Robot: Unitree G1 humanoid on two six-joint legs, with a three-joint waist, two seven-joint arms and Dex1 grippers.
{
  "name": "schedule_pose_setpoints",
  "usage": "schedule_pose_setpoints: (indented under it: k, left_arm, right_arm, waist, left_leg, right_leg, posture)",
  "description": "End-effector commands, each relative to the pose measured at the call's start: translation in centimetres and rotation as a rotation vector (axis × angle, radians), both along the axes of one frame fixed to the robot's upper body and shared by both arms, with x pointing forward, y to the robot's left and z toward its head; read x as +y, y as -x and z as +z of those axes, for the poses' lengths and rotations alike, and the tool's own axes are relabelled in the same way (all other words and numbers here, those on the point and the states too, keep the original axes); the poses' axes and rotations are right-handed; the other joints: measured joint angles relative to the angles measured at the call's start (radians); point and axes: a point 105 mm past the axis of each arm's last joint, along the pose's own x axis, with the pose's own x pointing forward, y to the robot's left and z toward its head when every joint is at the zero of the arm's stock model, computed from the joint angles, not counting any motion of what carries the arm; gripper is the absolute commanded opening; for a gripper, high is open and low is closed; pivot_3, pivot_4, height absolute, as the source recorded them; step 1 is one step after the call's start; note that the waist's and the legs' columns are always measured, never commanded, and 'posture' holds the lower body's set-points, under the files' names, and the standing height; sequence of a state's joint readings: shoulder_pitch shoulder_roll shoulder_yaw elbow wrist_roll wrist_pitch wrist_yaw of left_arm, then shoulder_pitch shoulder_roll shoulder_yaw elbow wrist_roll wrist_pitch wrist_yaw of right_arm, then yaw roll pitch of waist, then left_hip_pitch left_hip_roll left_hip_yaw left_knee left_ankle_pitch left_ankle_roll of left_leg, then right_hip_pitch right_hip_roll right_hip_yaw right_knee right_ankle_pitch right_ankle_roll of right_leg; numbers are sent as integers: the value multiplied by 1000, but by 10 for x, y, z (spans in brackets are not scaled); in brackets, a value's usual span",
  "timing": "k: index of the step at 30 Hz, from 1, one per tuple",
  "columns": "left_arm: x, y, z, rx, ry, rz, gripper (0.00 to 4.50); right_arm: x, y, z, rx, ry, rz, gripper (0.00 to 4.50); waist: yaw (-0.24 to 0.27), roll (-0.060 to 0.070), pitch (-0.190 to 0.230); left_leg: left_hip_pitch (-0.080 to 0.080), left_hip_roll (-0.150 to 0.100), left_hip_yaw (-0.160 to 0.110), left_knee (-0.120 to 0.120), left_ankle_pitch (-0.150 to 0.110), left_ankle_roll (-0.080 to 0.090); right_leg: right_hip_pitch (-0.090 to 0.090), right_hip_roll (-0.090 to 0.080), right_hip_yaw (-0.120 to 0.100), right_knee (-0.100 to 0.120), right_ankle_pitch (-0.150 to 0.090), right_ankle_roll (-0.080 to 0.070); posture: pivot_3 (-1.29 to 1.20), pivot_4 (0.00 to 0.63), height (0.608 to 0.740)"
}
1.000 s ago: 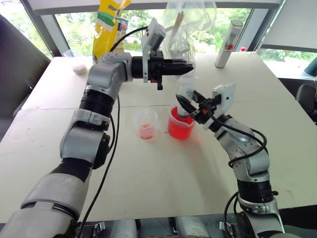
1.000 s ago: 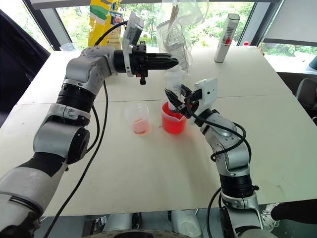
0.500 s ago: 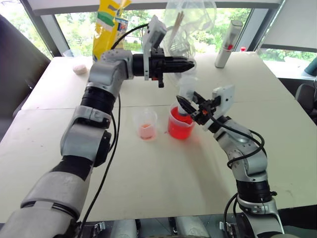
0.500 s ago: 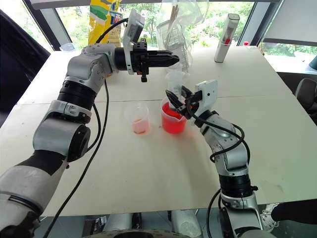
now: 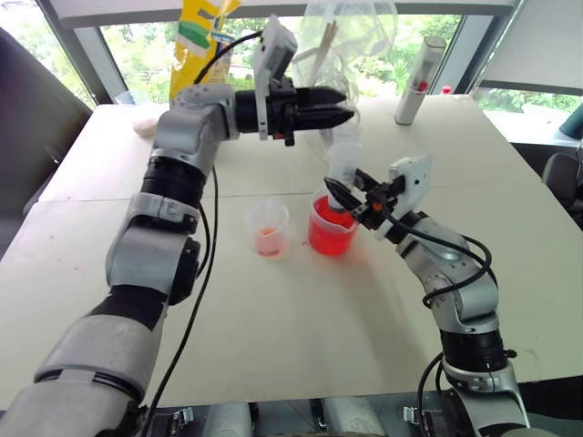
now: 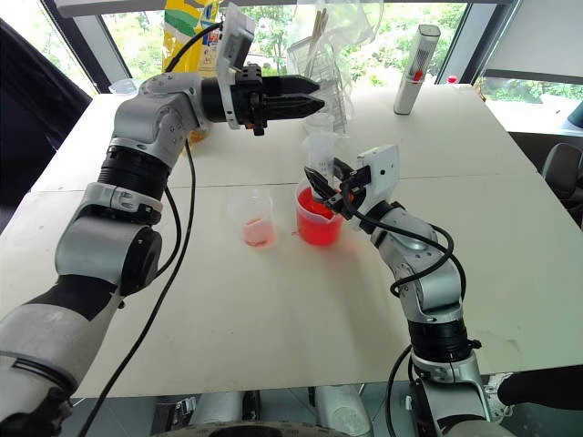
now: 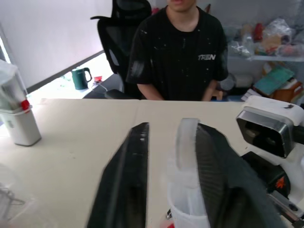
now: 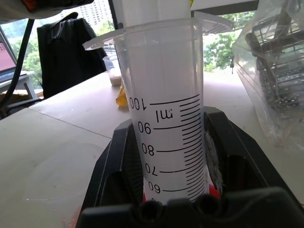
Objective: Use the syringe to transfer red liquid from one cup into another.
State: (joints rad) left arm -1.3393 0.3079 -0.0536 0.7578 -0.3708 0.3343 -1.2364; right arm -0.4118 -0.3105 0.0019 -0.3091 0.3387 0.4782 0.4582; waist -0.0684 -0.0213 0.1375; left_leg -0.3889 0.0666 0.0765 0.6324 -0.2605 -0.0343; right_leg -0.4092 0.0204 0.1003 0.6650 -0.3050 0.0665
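Note:
A large clear syringe (image 5: pixel 342 166) stands upright with its tip in a cup full of red liquid (image 5: pixel 330 233). My right gripper (image 5: pixel 347 195) is shut on the syringe barrel (image 8: pixel 166 109), just above the cup's rim. To the left of that cup sits a smaller clear cup (image 5: pixel 269 228) holding a little red liquid. My left gripper (image 5: pixel 344 102) hovers above the syringe, pointing right. In the left wrist view the white plunger (image 7: pixel 185 142) stands between its parted fingers, against one finger and with a gap to the other.
A yellow bag (image 5: pixel 196 45), a clear plastic bag (image 5: pixel 351 36) and a white bottle (image 5: pixel 419 82) stand along the table's far edge. A small white object (image 5: pixel 146 127) lies at the far left. A person in a black shirt (image 7: pixel 178 47) sits across the table.
My left gripper has risen and drawn back a little to the left above the syringe, and its fingers look more parted. The right gripper, syringe and cups have stayed put.

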Motion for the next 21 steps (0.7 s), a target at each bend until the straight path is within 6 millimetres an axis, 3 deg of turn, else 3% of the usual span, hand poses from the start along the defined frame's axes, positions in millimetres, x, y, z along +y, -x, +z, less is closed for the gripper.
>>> schedule_pose_setpoints:
  k: [1,3,11,15,21]
  left_arm:
    - [4,13,26,-108,32,-29,3588]
    - [9,13,25,-107,30,-26,4430]
    - [55,10,32,-71,56,57,4430]
    - [88,11,17,-49,-17,127,4430]
    - [108,19,-5,-23,-107,159,4430]
  right_arm:
    - [5,7,23,-75,-2,30,1380]
    - [5,8,30,-90,-5,28,1380]
    - [4,7,33,-95,-6,23,1380]
    - [5,8,34,-97,-12,29,1380]
    - [4,8,47,-131,-13,32,1380]
  waist:
    - [1,0,0]
    - [2,0,0]
    - [-1,0,0]
    - [-2,0,0]
    - [5,0,0]
  left_leg:
    - [0,0,0,0,0,0]
    - [0,0,0,0,0,0]
    - [0,0,0,0,0,0]
    - [1,1,0,0,0,0]
    - [0,1,0,1,1,-1]
  right_leg:
    - [0,0,0,0,0,0]
    - [0,0,0,0,0,0]
    - [0,0,0,0,0,0]
    - [0,0,0,0,0,0]
    - [0,-2,-1,1,0,0]
  posture:
    - [0,150,739]
    - [0,150,739]
    - [0,150,739]
    - [0,150,739]
    - [0,150,739]
